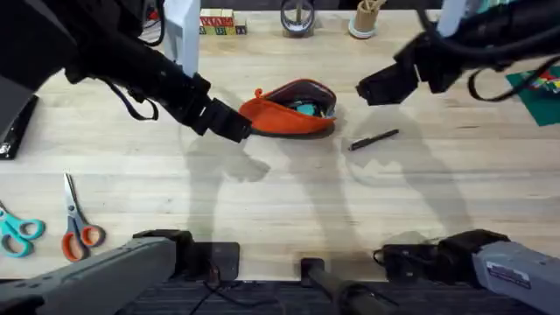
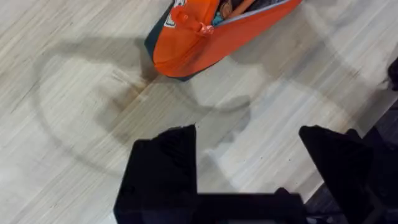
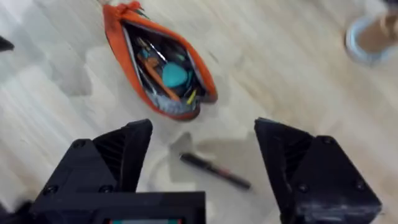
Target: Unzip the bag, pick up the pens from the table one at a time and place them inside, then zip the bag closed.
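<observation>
Inventory, overhead view:
- bag point(image 1: 289, 112): 1, orange, centre, zip open, mixed items inside, too jumbled to count
- black pen point(image 1: 374, 140): 1, loose on table point(image 1: 262, 192), just right of bag
- scissors: 2 prs, lower left; teal-handled pair point(image 1: 16, 232), orange-handled pair point(image 1: 77, 229)
- tape roll point(image 1: 297, 19): 1, top centre
- cup w/ sticks point(image 1: 364, 17): 1, top, right of centre
- block row point(image 1: 222, 21): 1 group, top, left of centre; no. of blocks unclear
- arms: 2
</observation>
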